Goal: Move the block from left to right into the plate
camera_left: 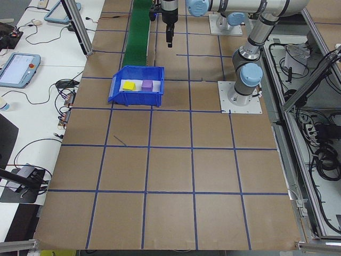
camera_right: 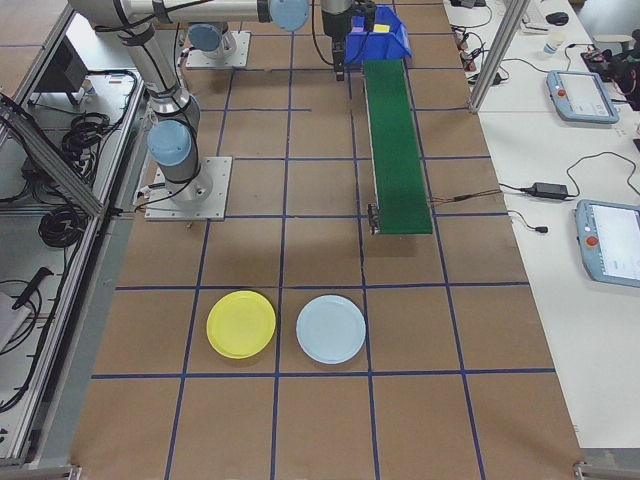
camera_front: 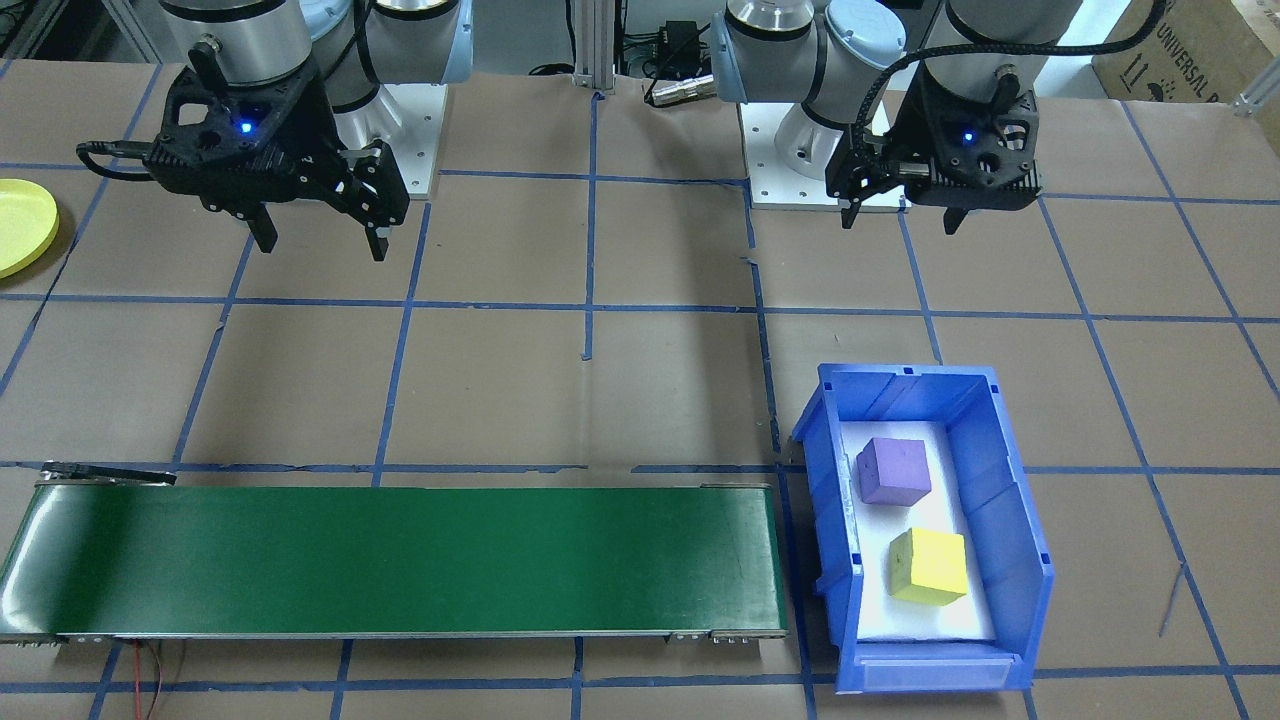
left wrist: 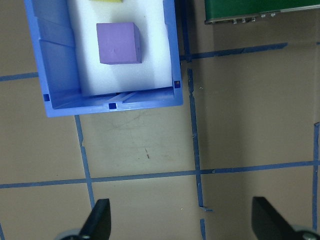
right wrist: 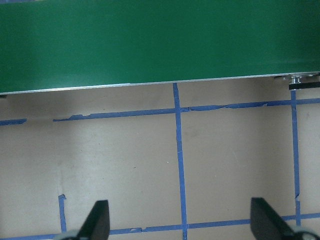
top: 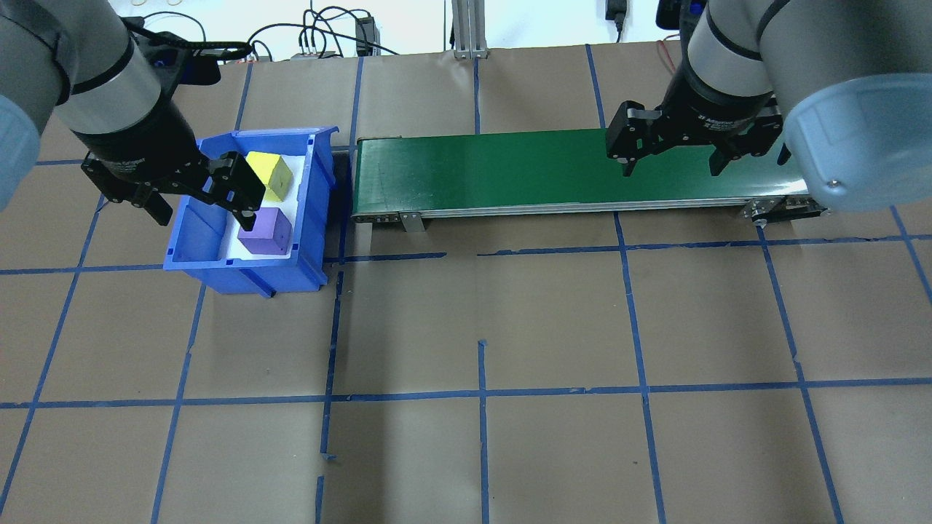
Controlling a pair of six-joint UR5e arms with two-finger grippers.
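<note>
Facing the robot, we see the purple block (camera_front: 893,470) and yellow block (camera_front: 928,566) in the blue bin (camera_front: 1010,520). Overhead, left tool (top: 201,207) and right tool (top: 670,161) gape wide, empty. Wrist view: foam-like, light; we'd pinch flat opposite faces.

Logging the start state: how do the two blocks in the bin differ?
The purple block and the yellow block differ in colour. In the blue bin, the purple block sits at the end nearer the robot's base, the yellow block at the far end by the bin's low open lip. Both are cubes of similar size, resting on the white liner, apart from each other, and neither is gripped.
</note>
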